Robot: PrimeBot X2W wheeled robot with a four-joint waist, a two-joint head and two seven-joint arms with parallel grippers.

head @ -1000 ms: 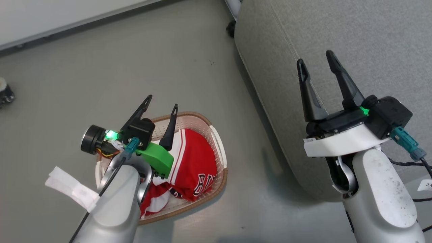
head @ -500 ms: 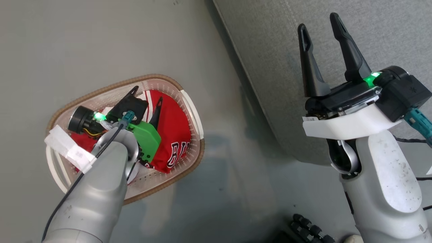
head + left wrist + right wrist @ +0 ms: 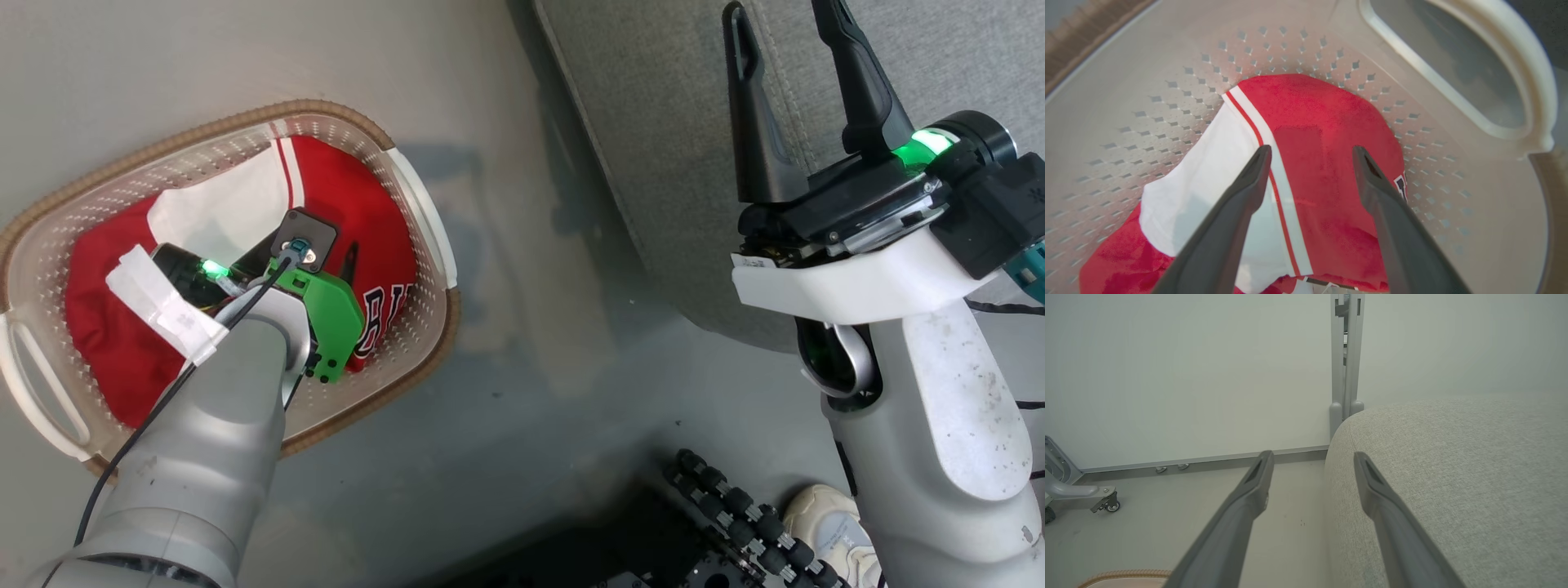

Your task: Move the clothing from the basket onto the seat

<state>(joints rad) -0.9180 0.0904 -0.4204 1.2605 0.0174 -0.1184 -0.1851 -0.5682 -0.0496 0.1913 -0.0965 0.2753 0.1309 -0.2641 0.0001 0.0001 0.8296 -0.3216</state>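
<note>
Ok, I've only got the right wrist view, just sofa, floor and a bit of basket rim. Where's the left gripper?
Observer: The left gripper is down inside the basket.
Operator: Has it grabbed anything?
Observer: No. It's open over the clothing, one finger on each side of the white stripe, nothing gripped.
Operator: Anyone close by?
Observer: A person's shoe, low right in the head view.
</note>
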